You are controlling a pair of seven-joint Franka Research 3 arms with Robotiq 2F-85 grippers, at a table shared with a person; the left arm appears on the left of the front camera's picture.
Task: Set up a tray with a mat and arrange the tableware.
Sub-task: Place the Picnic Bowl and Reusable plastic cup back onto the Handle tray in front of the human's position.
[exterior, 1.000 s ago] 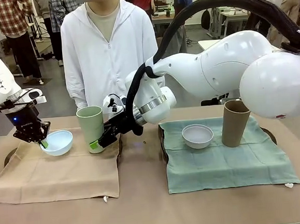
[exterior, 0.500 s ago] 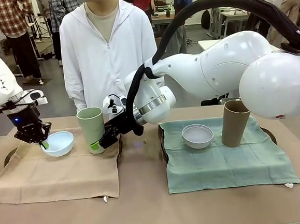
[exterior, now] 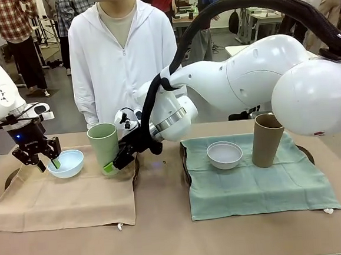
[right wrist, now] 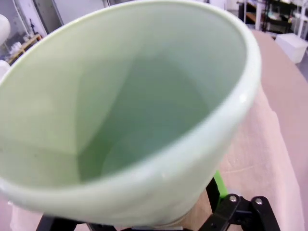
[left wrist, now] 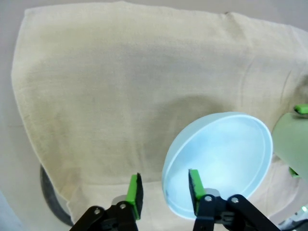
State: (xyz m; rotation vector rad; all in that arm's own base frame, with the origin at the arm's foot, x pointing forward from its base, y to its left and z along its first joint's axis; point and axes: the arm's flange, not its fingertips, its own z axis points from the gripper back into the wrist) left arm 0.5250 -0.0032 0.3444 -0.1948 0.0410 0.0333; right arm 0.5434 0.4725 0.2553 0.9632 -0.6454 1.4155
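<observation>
Beige cloth mat (exterior: pixel 64 198) covers the bench's left end. My left end effector (left wrist: pixel 163 190) stands half open astride the pale blue round plastic bowl's (exterior: pixel 65 163) rim, gripping nothing; I should lift straight clear. My right end effector (exterior: pixel 115 161), spread wide beside the light green tall cup (exterior: pixel 104 146), should back away level.

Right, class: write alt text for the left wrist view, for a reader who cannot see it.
The left hand, its jaws apart, straddles the near rim of a pale blue bowl, one green pad inside and one outside. The bowl sits on a beige mat, with the edge of a light green cup at the right.
</observation>
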